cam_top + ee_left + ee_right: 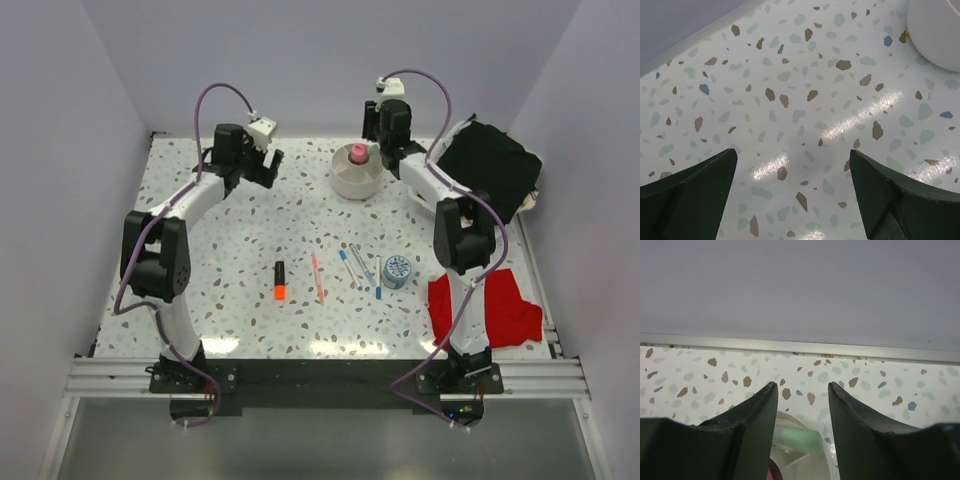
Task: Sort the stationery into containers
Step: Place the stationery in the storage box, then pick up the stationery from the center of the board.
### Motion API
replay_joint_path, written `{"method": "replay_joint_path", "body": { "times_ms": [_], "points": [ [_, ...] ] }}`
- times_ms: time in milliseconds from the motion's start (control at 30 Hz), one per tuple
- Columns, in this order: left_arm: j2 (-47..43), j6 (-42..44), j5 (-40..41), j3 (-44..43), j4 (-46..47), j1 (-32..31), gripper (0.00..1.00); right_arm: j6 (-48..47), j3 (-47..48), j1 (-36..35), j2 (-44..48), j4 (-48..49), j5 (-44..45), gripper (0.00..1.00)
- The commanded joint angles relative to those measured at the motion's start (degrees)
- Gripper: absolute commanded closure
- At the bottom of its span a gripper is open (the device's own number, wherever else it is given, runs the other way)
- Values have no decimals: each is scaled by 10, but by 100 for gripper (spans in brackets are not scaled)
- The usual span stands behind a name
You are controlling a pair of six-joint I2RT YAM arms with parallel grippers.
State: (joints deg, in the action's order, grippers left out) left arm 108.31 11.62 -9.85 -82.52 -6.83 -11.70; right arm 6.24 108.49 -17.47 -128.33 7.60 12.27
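Stationery is only partly sorted. The pink-capped stick [358, 153] stands in the round white bowl [355, 188], and the right wrist view shows a pale green piece [799, 440] lying in one of the bowl's compartments; which compartment holds which I cannot tell. That looks like two things done.

The rest lies on the worktop [230, 230], well nearer the arm bases than the bowl: the orange-and-black highlighter [280, 280] furthest to the bowl's left, the thin pink pen [317, 278] beside it, then the blue-and-white pens [362, 265] almost straight below the bowl. A small blue round thing [397, 271] sits just right of the pens and probably belongs with them. So most of the job is left, by my count.

The right gripper [801, 386] hangs over the far side of the bowl, jaws partly apart with nothing between them. The left gripper [792, 155] is spread wide and holds nothing, over bare worktop to the left of the bowl, whose edge shows in its view
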Motion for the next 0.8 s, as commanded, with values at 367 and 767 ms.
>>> {"method": "replay_joint_path", "body": {
  "times_ms": [367,767],
  "points": [
    [-85,-19,29,89,-99,108,0,-245,-49,-80,223,-426,-516,39],
    [-184,-67,37,205,-30,186,0,-1016,208,-238,-15,-886,-464,35]
  ]
}}
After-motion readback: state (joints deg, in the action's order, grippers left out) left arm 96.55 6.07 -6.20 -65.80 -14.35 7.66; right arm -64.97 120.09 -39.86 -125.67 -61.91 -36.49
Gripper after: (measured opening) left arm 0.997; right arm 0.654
